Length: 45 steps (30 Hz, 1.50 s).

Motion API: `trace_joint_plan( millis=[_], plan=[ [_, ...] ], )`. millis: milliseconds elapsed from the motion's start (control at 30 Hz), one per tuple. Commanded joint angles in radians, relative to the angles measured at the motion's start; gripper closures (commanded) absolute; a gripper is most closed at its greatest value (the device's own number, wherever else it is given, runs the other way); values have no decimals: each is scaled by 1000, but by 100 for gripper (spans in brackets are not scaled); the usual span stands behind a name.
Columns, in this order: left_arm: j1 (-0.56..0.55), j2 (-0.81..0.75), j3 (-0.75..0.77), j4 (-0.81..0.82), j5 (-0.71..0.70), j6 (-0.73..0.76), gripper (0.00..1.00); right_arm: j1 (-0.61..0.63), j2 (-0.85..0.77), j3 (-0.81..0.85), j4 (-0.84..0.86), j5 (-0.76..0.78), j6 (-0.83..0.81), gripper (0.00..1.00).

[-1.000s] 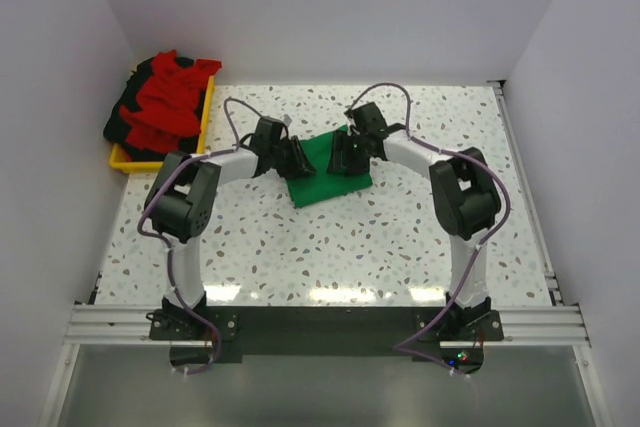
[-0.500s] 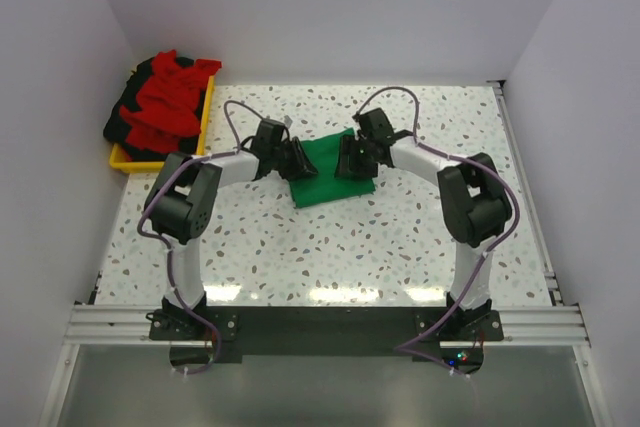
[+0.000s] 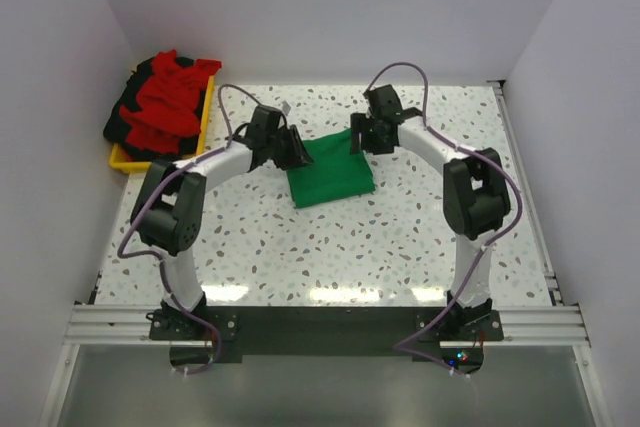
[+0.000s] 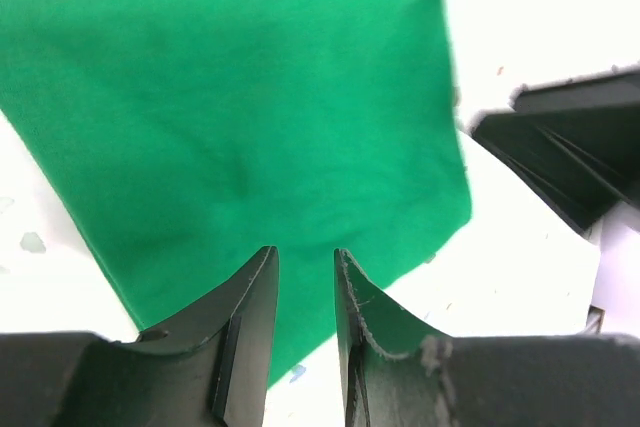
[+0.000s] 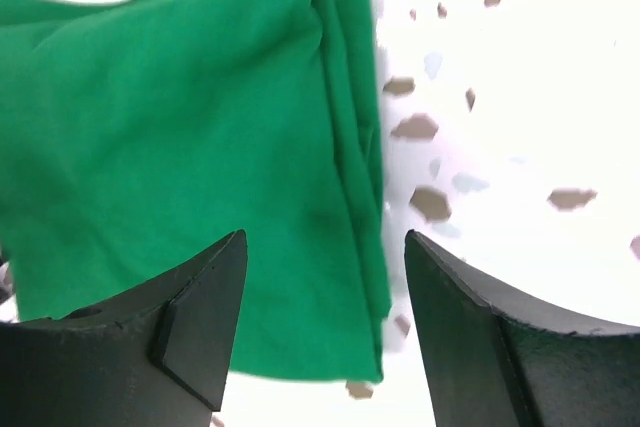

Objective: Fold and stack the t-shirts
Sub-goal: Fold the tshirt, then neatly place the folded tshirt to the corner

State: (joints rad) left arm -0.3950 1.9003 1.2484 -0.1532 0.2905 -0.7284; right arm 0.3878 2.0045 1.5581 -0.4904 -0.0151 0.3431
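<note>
A folded green t-shirt [image 3: 331, 173] lies flat on the speckled table; it also shows in the left wrist view [image 4: 250, 97] and the right wrist view [image 5: 180, 117]. My left gripper [image 3: 296, 150] hovers over the shirt's left edge, jaws a narrow gap apart and empty [image 4: 305, 257]. My right gripper [image 3: 361, 139] hovers over the shirt's far right corner, jaws wide open and empty [image 5: 325, 242]. A pile of red t-shirts [image 3: 168, 97] on dark ones sits in a yellow tray [image 3: 122, 159] at the far left.
The speckled table [image 3: 400, 237] is walled by white panels on three sides. The arm bases stand on a metal rail [image 3: 320, 325] at the near edge. The right gripper's black fingers show in the left wrist view [image 4: 570, 147].
Both grippers have risen off the green shirt. The right one moved from the shirt's middle to its far right corner. The shirt lies flatter.
</note>
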Motion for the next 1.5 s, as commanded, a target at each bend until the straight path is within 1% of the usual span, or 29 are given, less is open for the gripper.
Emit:
trace_joint_plan(
  millis=[0,67,200,300,433,500,533,600,633,700,733,767,833,900,1000,1033,1067,1100,1167,1200,1233,1300,1333,1400,1433,1467],
  plan=[
    [1,-108,13,-16,-1,43,66,-12,100,106,-53,-6,-75,32],
    [2,-145,-1,-19,1,49,66,-10,134,157,-66,-23,-79,33],
    [2,-196,-44,-35,-13,66,66,-10,214,221,-95,3,-81,34],
    [2,-239,-67,-49,-19,80,66,-10,247,235,-99,1,-81,35],
    [2,-279,-98,-57,-21,93,66,23,260,220,-105,12,-64,41],
    [4,-297,-113,-68,-27,99,66,34,263,211,-128,66,-40,48],
    [2,-316,-121,-80,-30,109,66,37,263,203,-141,78,-23,55],
    [4,-354,-138,-89,-42,115,66,39,243,154,-136,108,22,60],
    [5,-366,-144,-97,-45,119,66,37,235,136,-122,116,37,69],
    [5,-392,-162,-104,-47,126,66,39,217,93,-122,135,85,82],
    [5,-417,-165,-117,-45,133,66,37,212,76,-123,157,102,94],
    [5,-429,-170,-121,-44,136,66,37,209,69,-126,173,134,100],
    [5,-464,-181,-140,-37,149,67,25,191,57,-138,198,174,100],
    [5,-504,-193,-146,-24,156,67,5,162,5,-131,204,246,100],
    [5,-549,-208,-151,-7,170,67,-67,53,-143,-64,175,362,100],
    [5,-558,-210,-155,-4,179,67,-108,-17,-186,-16,167,390,100],
    [5,-564,-216,-157,9,182,67,-128,-48,-264,2,168,436,100],
    [5,-576,-219,-157,15,184,67,-148,-76,-295,10,184,456,100],
    [2,-586,-227,-155,35,192,67,-191,-154,-352,-19,242,505,100],
    [5,-587,-227,-155,41,193,67,-204,-179,-363,-46,326,526,100],
    [2,-587,-228,-155,48,195,67,-230,-197,-371,-116,370,552,100],
    [4,-593,-237,-155,73,195,67,-259,-257,-397,-187,478,634,100],
    [4,-596,-241,-149,81,193,68,-294,-275,-423,-247,497,661,100],
    [2,-609,-251,-144,96,190,68,-335,-343,-460,-280,511,717,100],
    [2,-613,-254,-143,99,188,68,-380,-369,-499,-299,511,731,100],
    [2,-618,-260,-141,105,188,68,-385,-413,-518,-309,511,755,100]
  ],
)
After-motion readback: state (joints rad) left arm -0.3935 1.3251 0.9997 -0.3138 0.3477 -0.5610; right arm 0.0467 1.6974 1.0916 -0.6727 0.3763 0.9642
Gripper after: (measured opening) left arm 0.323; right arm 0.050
